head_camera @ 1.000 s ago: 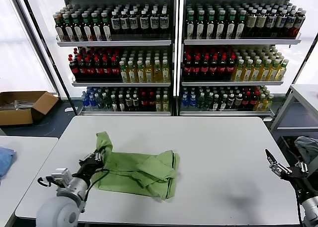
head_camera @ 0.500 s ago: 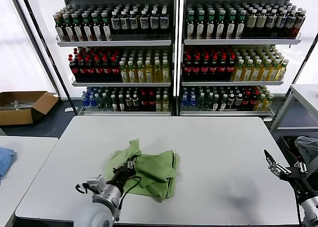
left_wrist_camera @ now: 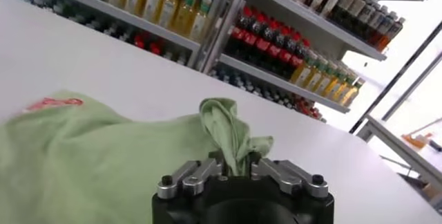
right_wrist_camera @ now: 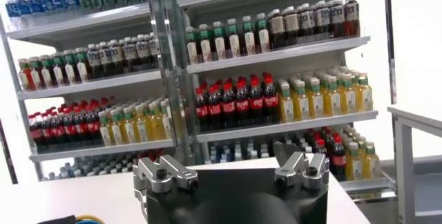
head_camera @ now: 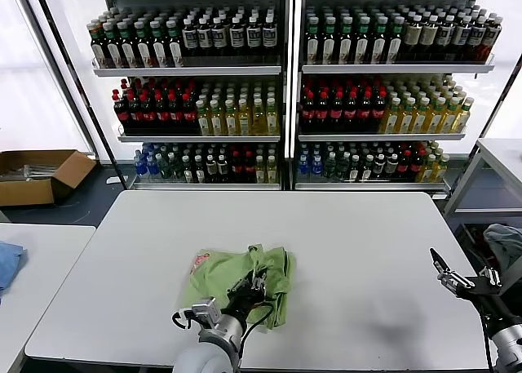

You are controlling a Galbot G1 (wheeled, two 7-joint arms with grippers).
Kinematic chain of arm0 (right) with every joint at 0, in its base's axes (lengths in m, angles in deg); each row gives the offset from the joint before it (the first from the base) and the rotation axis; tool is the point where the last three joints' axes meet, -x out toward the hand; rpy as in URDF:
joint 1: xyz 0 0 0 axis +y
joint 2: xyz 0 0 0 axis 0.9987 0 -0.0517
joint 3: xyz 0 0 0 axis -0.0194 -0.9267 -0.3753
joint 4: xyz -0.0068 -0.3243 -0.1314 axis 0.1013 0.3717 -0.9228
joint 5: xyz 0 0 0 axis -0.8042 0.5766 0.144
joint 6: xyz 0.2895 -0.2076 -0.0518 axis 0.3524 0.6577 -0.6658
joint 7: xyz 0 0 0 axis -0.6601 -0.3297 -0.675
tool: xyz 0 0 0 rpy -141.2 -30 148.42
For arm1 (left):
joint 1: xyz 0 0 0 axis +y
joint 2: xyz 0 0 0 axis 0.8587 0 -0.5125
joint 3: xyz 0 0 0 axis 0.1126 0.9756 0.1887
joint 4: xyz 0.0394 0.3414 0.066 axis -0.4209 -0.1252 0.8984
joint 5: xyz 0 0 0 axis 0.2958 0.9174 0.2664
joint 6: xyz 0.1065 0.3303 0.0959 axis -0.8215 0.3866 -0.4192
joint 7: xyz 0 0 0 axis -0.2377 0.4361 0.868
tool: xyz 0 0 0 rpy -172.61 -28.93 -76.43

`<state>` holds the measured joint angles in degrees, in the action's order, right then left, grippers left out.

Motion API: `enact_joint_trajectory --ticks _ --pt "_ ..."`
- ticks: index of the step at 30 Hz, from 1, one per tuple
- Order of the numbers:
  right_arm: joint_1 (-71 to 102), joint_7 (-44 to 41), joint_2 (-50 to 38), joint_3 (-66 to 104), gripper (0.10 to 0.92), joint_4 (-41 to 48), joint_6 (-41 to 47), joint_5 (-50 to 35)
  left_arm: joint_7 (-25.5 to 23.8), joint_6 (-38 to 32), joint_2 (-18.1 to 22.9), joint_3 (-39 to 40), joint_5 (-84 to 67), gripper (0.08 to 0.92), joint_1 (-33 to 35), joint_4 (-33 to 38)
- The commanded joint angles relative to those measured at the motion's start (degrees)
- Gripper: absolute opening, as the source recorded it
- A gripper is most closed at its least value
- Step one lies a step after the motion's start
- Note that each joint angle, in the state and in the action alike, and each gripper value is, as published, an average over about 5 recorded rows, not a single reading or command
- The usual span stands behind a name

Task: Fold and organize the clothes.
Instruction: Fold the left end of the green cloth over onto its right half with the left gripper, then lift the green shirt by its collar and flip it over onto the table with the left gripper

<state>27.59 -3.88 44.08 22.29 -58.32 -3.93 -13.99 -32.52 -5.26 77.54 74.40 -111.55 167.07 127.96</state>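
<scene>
- White table [head_camera: 351, 226] fills the foreground under bright, even light.
- Two shelving units [head_camera: 289, 79] of bottled drinks [head_camera: 375, 104] line the back.
- Cardboard box [head_camera: 37, 175] sits on dark floor [head_camera: 73, 206].

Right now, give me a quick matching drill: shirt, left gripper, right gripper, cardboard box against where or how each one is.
Things:
1. green shirt
2. left gripper
3. right gripper
4. cardboard box

States:
A. on the floor, far left
B. open, at the table's right edge
C. bunched on the white table, red print showing
D. shut on a fold of fabric

Pairs: 1-C, 2-D, 3-B, 4-A
</scene>
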Motion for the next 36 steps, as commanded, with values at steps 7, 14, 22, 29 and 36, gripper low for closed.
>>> enact_joint_trajectory --ticks 7,14,22,29,36 --pt "-0.01 -0.11 0.77 -0.34 0.823 -0.81 0.09 0.06 3.69 0.88 1.94 1.69 -4.64 0.523 0.38 9.83" --pt "0.75 -0.67 1.32 -1.28 0.823 -1.38 -0.27 0.71 -0.87 0.35 -10.52 -15.75 -4.49 0.722 -1.62 6.76" --pt "1.14 -1.23 2.45 -2.84 0.823 -1.52 -0.84 2.23 -6.97 -1.38 -21.04 -25.38 0.85 0.822 -0.73 -4.56" --pt "1.13 -1.21 2.11 -2.74 0.823 -1.55 -0.64 1.94 -7.97 -2.64 -18.94 -22.79 4.25 0.823 -1.04 -8.97" --pt "0.91 -1.14 1.91 -2.65 0.823 -1.38 -0.49 1.99 -8.3 -1.74 -14.91 -20.26 4.27 0.823 -1.17 -8.3"
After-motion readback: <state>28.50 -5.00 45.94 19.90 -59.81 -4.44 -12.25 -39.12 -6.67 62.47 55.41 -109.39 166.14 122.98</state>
